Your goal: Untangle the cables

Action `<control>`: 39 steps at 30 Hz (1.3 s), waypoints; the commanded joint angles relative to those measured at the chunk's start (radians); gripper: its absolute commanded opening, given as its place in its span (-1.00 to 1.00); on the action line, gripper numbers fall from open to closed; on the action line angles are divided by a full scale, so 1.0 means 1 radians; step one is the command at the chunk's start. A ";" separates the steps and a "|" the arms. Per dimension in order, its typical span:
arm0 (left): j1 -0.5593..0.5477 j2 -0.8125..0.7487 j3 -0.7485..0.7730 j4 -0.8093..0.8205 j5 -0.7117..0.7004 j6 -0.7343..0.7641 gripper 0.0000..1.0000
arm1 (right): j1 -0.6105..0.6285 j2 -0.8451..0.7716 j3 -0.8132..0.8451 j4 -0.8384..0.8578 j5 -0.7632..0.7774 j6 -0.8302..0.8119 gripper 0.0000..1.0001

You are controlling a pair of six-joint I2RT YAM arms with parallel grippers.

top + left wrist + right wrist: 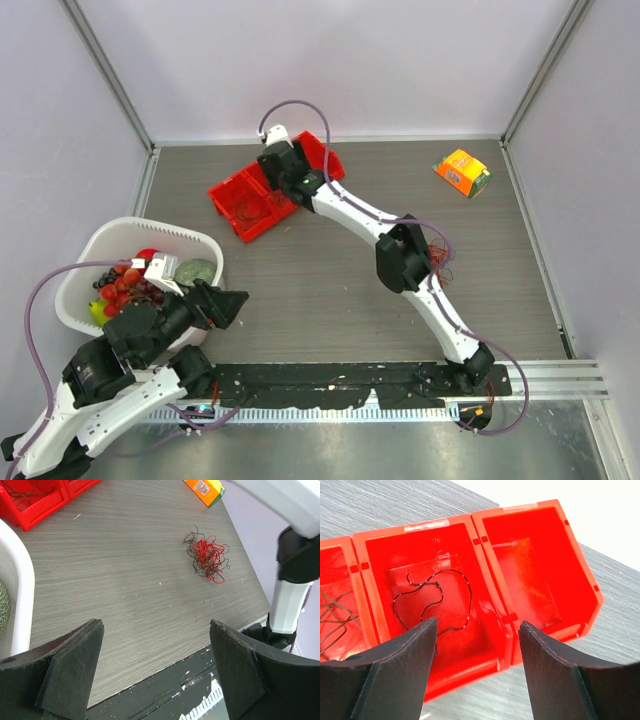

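Note:
A tangled clump of thin red and dark cables lies on the grey table at the right; in the top view the cables peek out beside the right arm's elbow. My right gripper is open and empty, hovering over the red three-compartment bin at the back. One dark cable lies loose in the middle compartment, and more thin wires lie in the left one. The right compartment holds nothing. My left gripper is open and empty, held high near the table's front edge.
A white basket with fruit stands at the front left, its rim beside my left gripper. An orange box sits at the back right. A black rail runs along the near edge. Walls enclose the table.

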 commanded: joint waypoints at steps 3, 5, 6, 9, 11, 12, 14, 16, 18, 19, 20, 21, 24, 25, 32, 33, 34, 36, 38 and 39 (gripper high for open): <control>0.003 0.023 0.010 0.035 -0.012 0.006 0.82 | -0.044 -0.331 -0.260 -0.011 -0.314 0.083 0.40; 0.004 0.020 0.009 0.035 -0.012 0.006 0.82 | -0.041 -0.384 -0.371 0.043 -0.492 0.037 0.40; 0.003 0.017 0.007 0.036 -0.010 0.004 0.82 | -0.041 -0.399 -0.417 0.055 -0.554 0.030 0.40; 0.003 0.018 0.009 0.038 -0.012 0.007 0.82 | -0.041 -0.395 -0.448 0.077 -0.643 -0.006 0.38; 0.003 0.020 0.007 0.038 -0.010 0.007 0.82 | -0.037 -0.370 -0.425 0.060 -0.674 -0.023 0.36; 0.003 0.021 0.007 0.038 -0.009 0.009 0.83 | -0.035 -0.349 -0.403 0.055 -0.706 -0.034 0.35; 0.003 0.024 0.007 0.039 -0.007 0.009 0.83 | -0.035 -0.318 -0.364 0.038 -0.717 -0.042 0.31; 0.003 0.027 0.009 0.039 -0.004 0.010 0.83 | -0.034 -0.288 -0.316 0.009 -0.728 -0.060 0.30; 0.001 0.029 0.009 0.041 -0.004 0.015 0.83 | -0.032 -0.257 -0.278 -0.009 -0.713 -0.069 0.30; 0.003 0.029 0.007 0.042 -0.004 0.015 0.83 | -0.032 -0.248 -0.265 -0.017 -0.713 -0.072 0.30; 0.001 0.029 0.007 0.042 -0.006 0.016 0.84 | -0.032 -0.229 -0.247 -0.029 -0.714 -0.074 0.30; 0.003 0.029 0.007 0.044 -0.006 0.018 0.84 | -0.032 -0.221 -0.235 -0.037 -0.716 -0.074 0.29; 0.001 0.035 0.004 0.047 -0.007 0.022 0.84 | -0.027 -0.192 -0.210 -0.029 -0.662 -0.074 0.17; 0.003 0.036 0.004 0.048 -0.009 0.024 0.84 | -0.027 -0.192 -0.211 -0.019 -0.636 -0.062 0.11; 0.003 0.058 0.001 0.054 -0.001 0.032 0.84 | -0.035 -0.172 -0.196 0.069 -0.461 -0.036 -0.81; 0.003 0.058 0.000 0.056 0.000 0.032 0.84 | -0.037 -0.157 -0.181 0.074 -0.444 -0.028 -0.86; 0.001 0.059 0.000 0.056 0.002 0.033 0.84 | -0.043 -0.149 -0.175 0.087 -0.441 -0.023 -0.90; 0.003 0.061 -0.002 0.058 0.003 0.033 0.84 | -0.052 -0.117 -0.146 0.107 -0.443 -0.011 -0.91; 0.003 0.061 -0.003 0.059 0.002 0.035 0.84 | -0.055 -0.065 -0.077 0.100 -0.449 -0.008 -0.95; 0.003 0.063 -0.002 0.059 0.003 0.035 0.84 | -0.055 -0.029 -0.029 0.101 -0.452 -0.005 -0.98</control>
